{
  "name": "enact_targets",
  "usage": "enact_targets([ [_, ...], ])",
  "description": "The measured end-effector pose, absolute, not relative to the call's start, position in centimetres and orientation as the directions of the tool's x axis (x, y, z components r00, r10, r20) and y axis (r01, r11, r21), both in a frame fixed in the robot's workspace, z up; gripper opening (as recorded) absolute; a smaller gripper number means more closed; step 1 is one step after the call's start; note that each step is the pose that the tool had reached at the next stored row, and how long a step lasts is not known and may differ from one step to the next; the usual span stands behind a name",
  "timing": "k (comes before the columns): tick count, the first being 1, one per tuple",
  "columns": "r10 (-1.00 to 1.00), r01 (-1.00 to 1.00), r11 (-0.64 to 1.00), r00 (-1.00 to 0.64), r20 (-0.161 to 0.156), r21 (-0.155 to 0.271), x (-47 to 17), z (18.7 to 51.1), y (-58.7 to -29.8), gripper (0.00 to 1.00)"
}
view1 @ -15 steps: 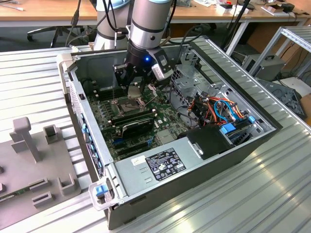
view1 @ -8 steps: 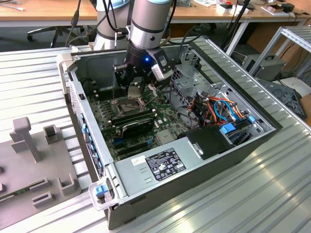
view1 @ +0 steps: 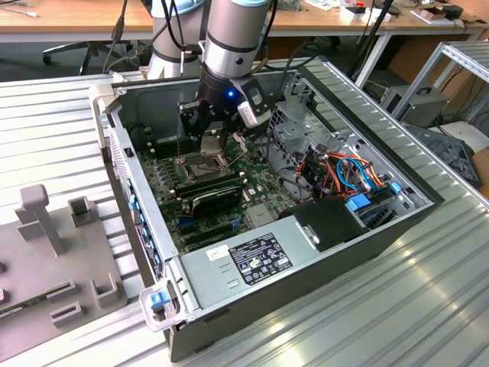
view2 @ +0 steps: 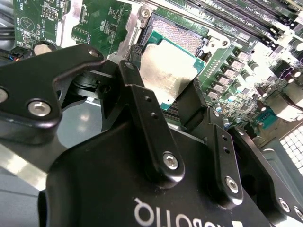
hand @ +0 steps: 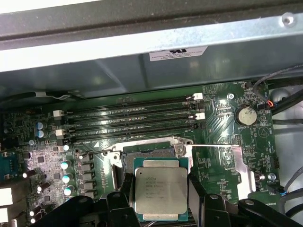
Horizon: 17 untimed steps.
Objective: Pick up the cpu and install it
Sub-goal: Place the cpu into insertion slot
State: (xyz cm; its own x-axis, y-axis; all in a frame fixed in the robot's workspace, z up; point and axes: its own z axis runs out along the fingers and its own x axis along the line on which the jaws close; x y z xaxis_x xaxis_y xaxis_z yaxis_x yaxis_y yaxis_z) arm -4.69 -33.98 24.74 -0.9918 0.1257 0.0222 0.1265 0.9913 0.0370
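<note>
Claw [hand: 159, 182] is clamped on the cpu [hand: 158, 196] by two opposite edges, holding it over the open socket [hand: 147, 152], and I worry a skewed or off-centre seat would bend the pins [view2: 182, 35]

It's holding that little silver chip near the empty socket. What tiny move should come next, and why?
Probably ease the cpu along until squarely over the open socket: the gripper holds it, yet in both wrist views it leaves part of the socket showing.
</note>
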Motion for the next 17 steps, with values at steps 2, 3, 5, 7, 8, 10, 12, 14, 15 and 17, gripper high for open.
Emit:
enact_targets([
  [2, 0.129, 0.130, 0.991, -0.991, 0.022, 0.037, -4.69, 24.72, -33.96, 0.55],
  [3, 0.131, 0.132, 0.991, -0.991, 0.022, 0.037, -4.69, 24.72, -33.96, 0.55],
  [5, 0.138, 0.139, 0.990, -0.990, 0.022, 0.037, -4.69, 24.71, -33.96, 0.55],
  [7, 0.142, 0.143, 0.989, -0.990, 0.022, 0.037, -4.69, 24.72, -33.96, 0.55],
  [8, 0.146, 0.147, 0.988, -0.989, 0.022, 0.037, -4.69, 24.71, -33.95, 0.55],
  [10, 0.155, 0.155, 0.987, -0.988, 0.022, 0.037, -4.69, 24.71, -33.95, 0.55],
  [12, 0.163, 0.163, 0.986, -0.986, 0.022, 0.037, -4.69, 24.71, -33.96, 0.55],
  [14, 0.166, 0.167, 0.985, -0.986, 0.022, 0.037, -4.69, 24.71, -33.96, 0.55],
  [15, 0.167, 0.167, 0.985, -0.986, 0.022, 0.037, -4.69, 24.71, -33.95, 0.55],
  [17, 0.168, 0.169, 0.985, -0.986, 0.022, 0.037, -4.69, 24.71, -33.95, 0.55],
])
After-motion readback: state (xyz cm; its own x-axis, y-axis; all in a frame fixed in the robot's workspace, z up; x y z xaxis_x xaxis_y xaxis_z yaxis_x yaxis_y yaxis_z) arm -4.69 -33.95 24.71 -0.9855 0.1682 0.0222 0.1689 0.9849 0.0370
